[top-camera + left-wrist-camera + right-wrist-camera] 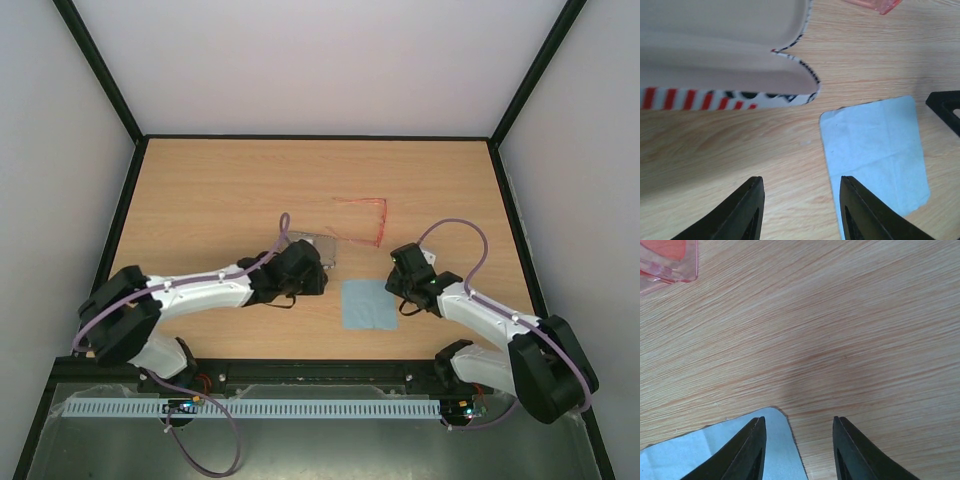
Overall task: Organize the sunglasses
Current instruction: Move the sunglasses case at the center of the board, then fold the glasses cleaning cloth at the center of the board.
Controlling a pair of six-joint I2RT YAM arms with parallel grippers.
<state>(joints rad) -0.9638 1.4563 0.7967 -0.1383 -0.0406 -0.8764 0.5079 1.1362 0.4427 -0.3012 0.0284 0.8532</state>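
Top external view puts the sunglasses (pixel 362 220) flat on the tabletop (pixel 200 190) a little beyond centre, with both slim arms spread wide so the red plastic frame draws an open U. They lie at 12 o'clock from the light blue cloth (pixel 367 303) and at 2 o'clock from the flag-patterned case (pixel 318 248), apart from both. The left pincer (pixel 802 210) hangs released and holds nothing. In its wrist view the case sits at 11 o'clock with its pale lining exposed, so it looks open, and the cloth lies at 4 o'clock. The right pincer (pixel 799 450) is likewise spread and empty, low over bare wood just off the cloth's corner, and a pink corner of the sunglasses shows at 10 o'clock in its view. Neither pincer touches the glasses, so the step in hand is probably the reach and first grasp, most likely by the right arm, which is nearer. Done well, that grasp would close across the sturdier front near a hinge or the bridge rather than on 1 thin arm, which would likely flex and let the frame swing. A low, square approach suits such a chunky plastic frame. The spread arms will probably need folding before the frame fits the case, and the left pincer could steady the case meanwhile.
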